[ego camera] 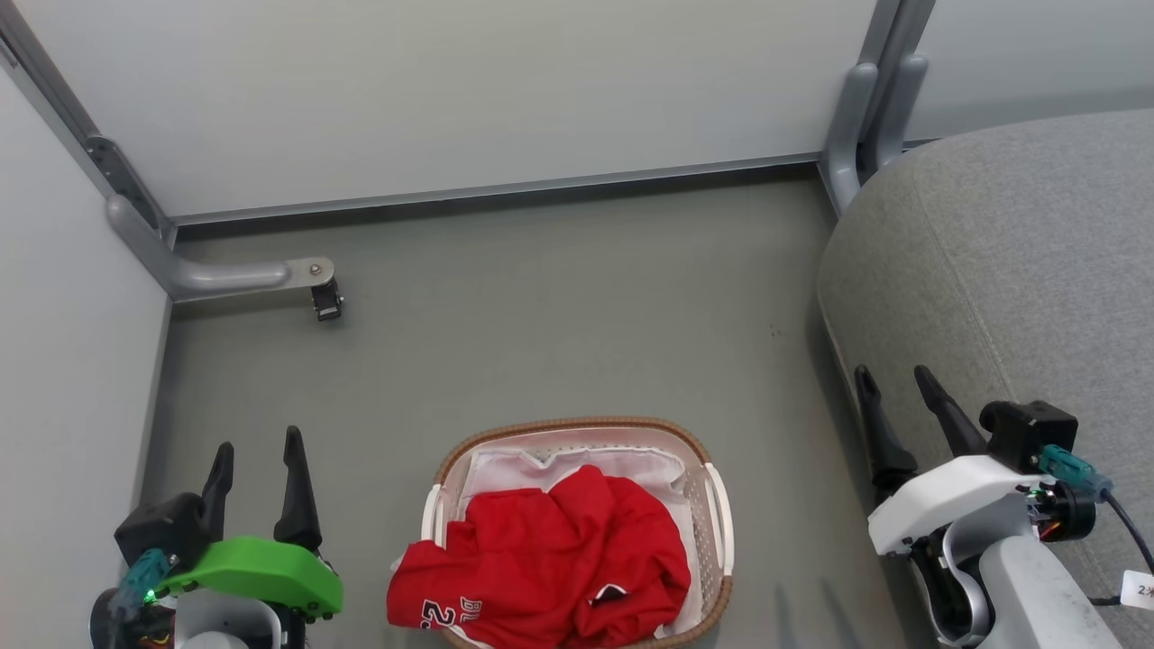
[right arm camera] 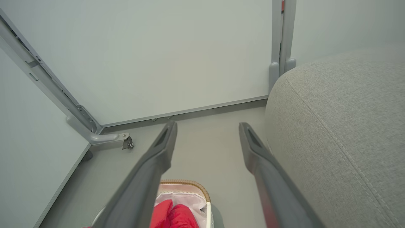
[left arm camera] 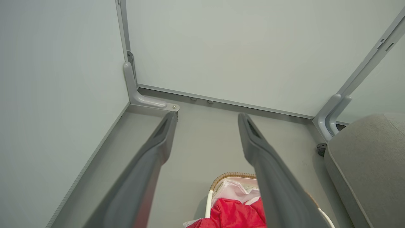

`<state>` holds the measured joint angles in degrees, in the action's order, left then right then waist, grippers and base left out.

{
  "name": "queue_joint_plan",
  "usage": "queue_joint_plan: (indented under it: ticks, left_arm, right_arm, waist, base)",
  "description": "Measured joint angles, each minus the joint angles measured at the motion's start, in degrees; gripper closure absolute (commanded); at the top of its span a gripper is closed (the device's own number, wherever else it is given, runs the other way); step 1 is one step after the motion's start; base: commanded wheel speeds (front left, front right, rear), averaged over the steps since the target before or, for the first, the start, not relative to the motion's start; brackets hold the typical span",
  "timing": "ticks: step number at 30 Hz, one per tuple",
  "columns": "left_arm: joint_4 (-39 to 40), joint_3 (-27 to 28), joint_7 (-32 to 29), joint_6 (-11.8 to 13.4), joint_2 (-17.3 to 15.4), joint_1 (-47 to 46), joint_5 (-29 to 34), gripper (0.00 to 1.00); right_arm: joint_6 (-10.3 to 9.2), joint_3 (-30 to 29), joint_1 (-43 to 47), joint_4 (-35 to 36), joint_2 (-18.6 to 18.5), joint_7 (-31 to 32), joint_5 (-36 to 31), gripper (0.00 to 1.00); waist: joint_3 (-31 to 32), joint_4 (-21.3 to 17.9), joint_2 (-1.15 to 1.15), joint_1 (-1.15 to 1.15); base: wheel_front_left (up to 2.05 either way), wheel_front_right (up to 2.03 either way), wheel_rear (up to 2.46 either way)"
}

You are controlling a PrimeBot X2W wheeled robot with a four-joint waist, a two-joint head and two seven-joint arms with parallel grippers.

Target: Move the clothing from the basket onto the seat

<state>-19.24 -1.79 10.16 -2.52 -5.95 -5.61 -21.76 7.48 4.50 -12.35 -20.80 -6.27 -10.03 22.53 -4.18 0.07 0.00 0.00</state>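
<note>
Red, white-trimmed and numbered: found the clothing [ego camera: 550,559] bunched inside the basket [ego camera: 577,424], one part draped over the rim on the robot's left side. Noted a white liner cloth [ego camera: 509,470] exposed behind the heap. Located the basket on the grey floor [ego camera: 541,315], between the two arms and apart from both. Placed the seat [ego camera: 1010,252] to the robot's right of the basket, not touching it.

Checked the left gripper [ego camera: 257,446]: fingers spread wide, nothing between them, raised beside the basket's left side. Confirmed in the left wrist view: fingers [left arm camera: 148,164] apart, woven rim and red cloth low between them.

Checked the right gripper [ego camera: 892,371]: fingers apart, empty, tips against the seat's front edge in the head view. Saw in the right wrist view one finger [right arm camera: 278,190] crossing the grey weave.

Recorded a caster bracket [ego camera: 325,302] at the foot of the pale wall panels [ego camera: 451,90], well apart from the basket.
</note>
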Motion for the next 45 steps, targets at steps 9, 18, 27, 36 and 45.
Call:
queue_joint_plan:
  ticks: [9, 18, 27, 36, 45]
  left_arm:
    - [1.02, 0.57, 1.10, 0.01, 0.48, 0.16, 4.46, 0.00]
    - [1.30, 0.76, 2.12, -0.47, 1.51, 0.59, 8.26, 0.00]
    - [0.96, 1.48, 3.16, -1.04, 2.00, 1.03, 12.37, 0.00]
    - [-1.88, -0.10, 4.05, -2.47, 2.53, 0.78, 16.35, 0.00]
    - [-4.88, -3.32, 4.99, -3.37, 2.93, -3.14, 18.93, 0.00]
  right_arm:
    - [0.00, -0.78, -0.02, -0.57, 0.22, -1.12, -5.27, 0.00]
    - [0.01, -1.02, -0.01, -1.57, 0.77, -2.14, -9.91, 0.00]
    - [0.02, 0.14, -0.13, -2.91, 0.48, -3.21, -13.65, 0.00]
    - [0.02, 0.48, -1.35, -2.37, 0.46, -4.21, -17.45, 0.00]
    - [0.03, 0.64, -4.48, -0.70, 0.36, -4.97, -20.59, 0.00]
  waist:
    - [-0.51, -0.05, 0.00, 0.00]
    - [-0.63, -0.13, 0.00, 0.00]
    - [-0.98, -0.38, 0.00, 0.00]
    - [-3.14, -0.62, 0.00, 0.00]
    - [-8.40, -1.42, 0.00, 0.00]
  base:
    - [0.00, 0.00, 0.00]
    - [0.00, 0.00, 0.00]
    - [0.00, 0.00, 0.00]
    - [0.00, 0.00, 0.00]
    - [0.00, 0.00, 0.00]
